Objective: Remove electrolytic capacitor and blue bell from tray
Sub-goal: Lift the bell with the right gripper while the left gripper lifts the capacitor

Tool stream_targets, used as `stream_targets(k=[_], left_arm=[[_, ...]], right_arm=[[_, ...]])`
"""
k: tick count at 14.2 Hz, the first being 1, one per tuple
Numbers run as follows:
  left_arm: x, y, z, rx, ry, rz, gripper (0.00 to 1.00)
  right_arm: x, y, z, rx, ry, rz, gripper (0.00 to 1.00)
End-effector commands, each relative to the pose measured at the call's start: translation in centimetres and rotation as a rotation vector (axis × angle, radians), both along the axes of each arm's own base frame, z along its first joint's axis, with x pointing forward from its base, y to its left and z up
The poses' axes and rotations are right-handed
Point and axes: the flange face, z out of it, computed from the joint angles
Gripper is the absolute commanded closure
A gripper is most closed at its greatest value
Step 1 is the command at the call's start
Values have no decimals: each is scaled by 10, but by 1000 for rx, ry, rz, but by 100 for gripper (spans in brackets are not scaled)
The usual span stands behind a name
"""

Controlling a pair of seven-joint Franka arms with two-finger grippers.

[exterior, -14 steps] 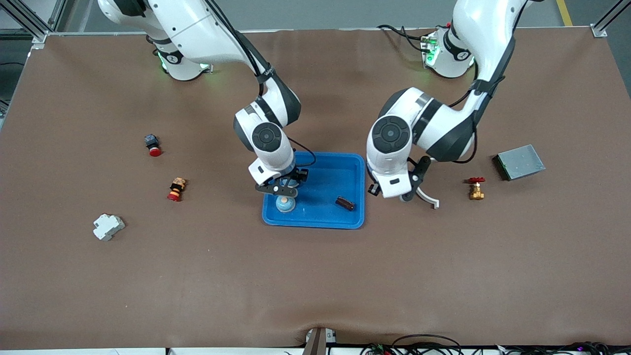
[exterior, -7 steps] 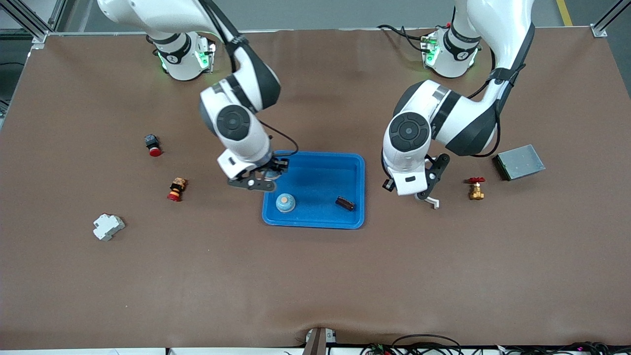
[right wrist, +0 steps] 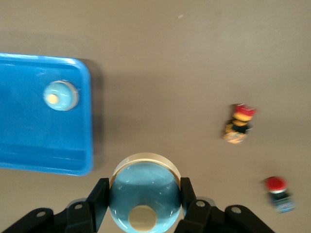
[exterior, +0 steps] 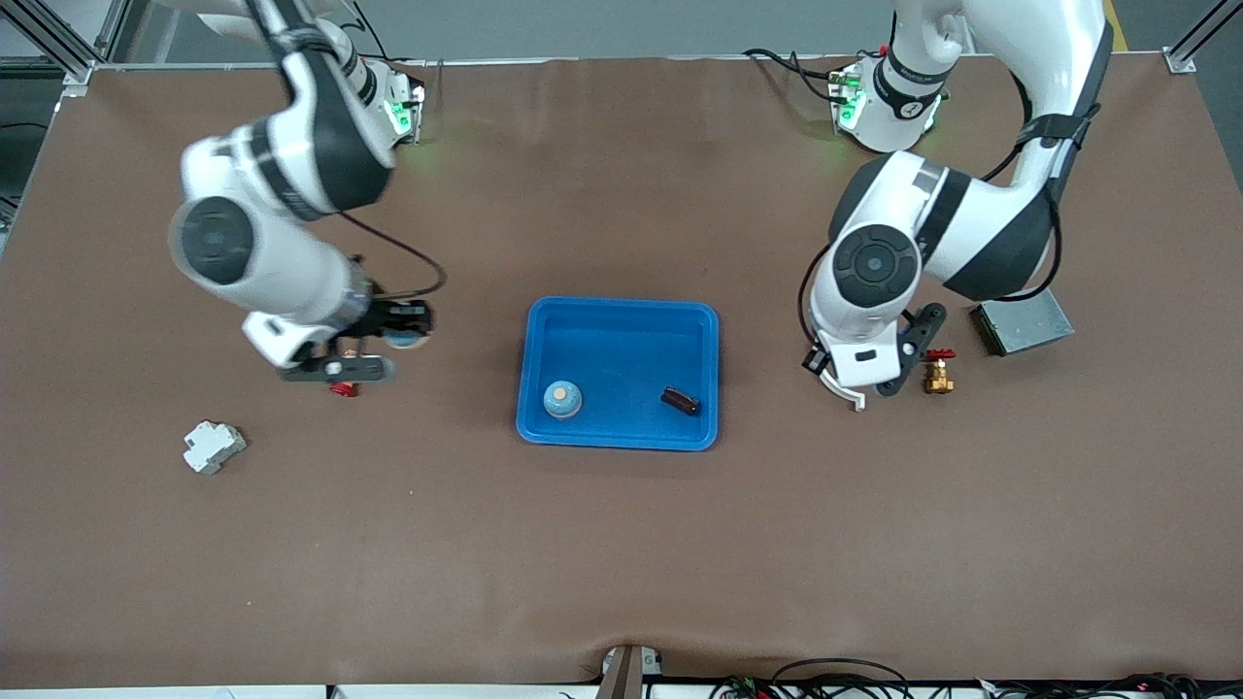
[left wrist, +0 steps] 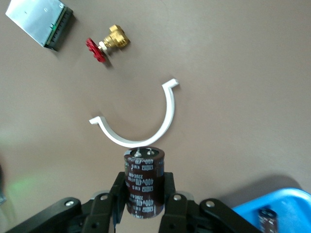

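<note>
My right gripper (right wrist: 145, 194) is shut on a pale blue bell (right wrist: 145, 196) and holds it over bare table toward the right arm's end, above a red-and-yellow button (right wrist: 238, 125); it also shows in the front view (exterior: 396, 337). My left gripper (left wrist: 144, 190) is shut on a dark maroon capacitor (left wrist: 144, 180), over the table beside a white curved clip (left wrist: 146, 124); it also shows in the front view (exterior: 886, 385). The blue tray (exterior: 621, 311) holds a second blue bell (exterior: 562, 399) and a small dark capacitor (exterior: 680, 400).
A brass valve with a red handle (exterior: 938, 374) and a grey box (exterior: 1023, 319) lie toward the left arm's end. A white breaker (exterior: 212, 446) lies toward the right arm's end. A red button (right wrist: 277, 191) shows in the right wrist view.
My right gripper has carried its bell off the tray toward the right arm's end. My left gripper has moved away from the tray toward the valve. The tray's contents stay put.
</note>
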Motion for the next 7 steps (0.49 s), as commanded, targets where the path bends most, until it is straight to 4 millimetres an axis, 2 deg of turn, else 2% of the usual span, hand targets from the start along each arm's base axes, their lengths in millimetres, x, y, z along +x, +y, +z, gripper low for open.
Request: stream_targets(k=[1,4,7], left_arm=[[-12,34,3,10,27,-35,100],[-11,63,-4,6,49,-45,100],[-11,93,-30,-8,60,-47,100]], right_arm=[[-15,-37,4,22,-2,51,88],[-8,-79,-1,4,-7,92,88],[-1,-120,-5,-44,-23,134,88]])
